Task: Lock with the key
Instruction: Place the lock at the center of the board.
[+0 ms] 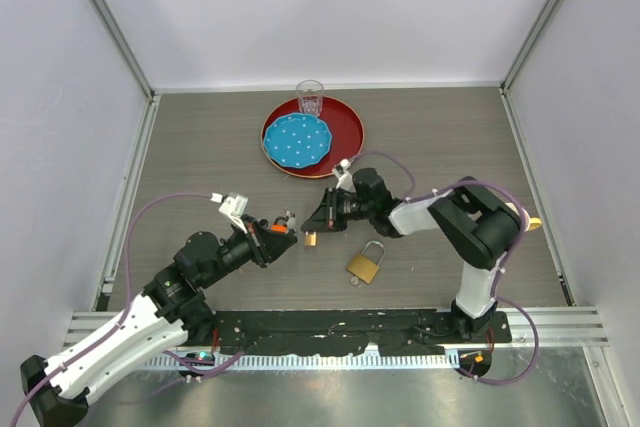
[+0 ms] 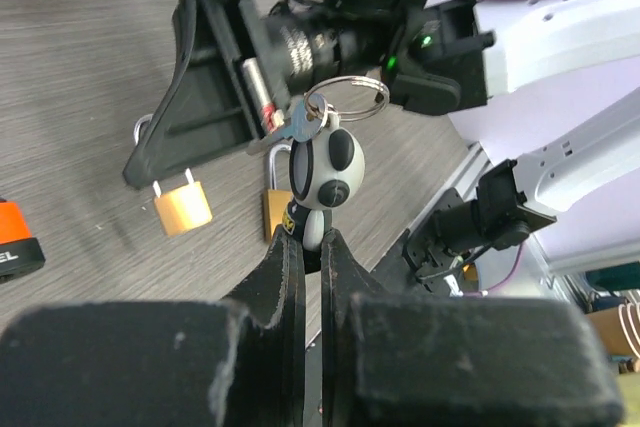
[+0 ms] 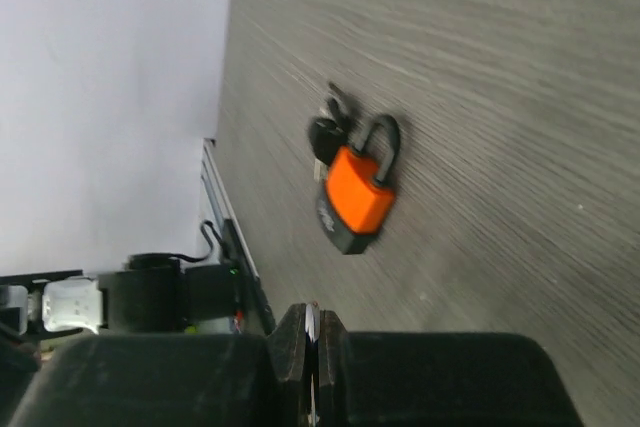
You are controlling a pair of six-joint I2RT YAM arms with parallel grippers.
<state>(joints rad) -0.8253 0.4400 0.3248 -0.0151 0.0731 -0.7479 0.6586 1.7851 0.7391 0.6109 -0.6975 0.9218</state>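
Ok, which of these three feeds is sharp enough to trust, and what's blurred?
Top external: evenly lit and sharp, the brass padlock crisp. Left wrist: the round grey-and-black key fob is in focus, the left gripper pinching it soft up close. Right wrist: smeared, with the orange padlock and the wood-grain tabletop streaked.

Grey wood-grain table, plain white walls

Red tray, white-dotted blue plate, orange padlock, brass padlock.
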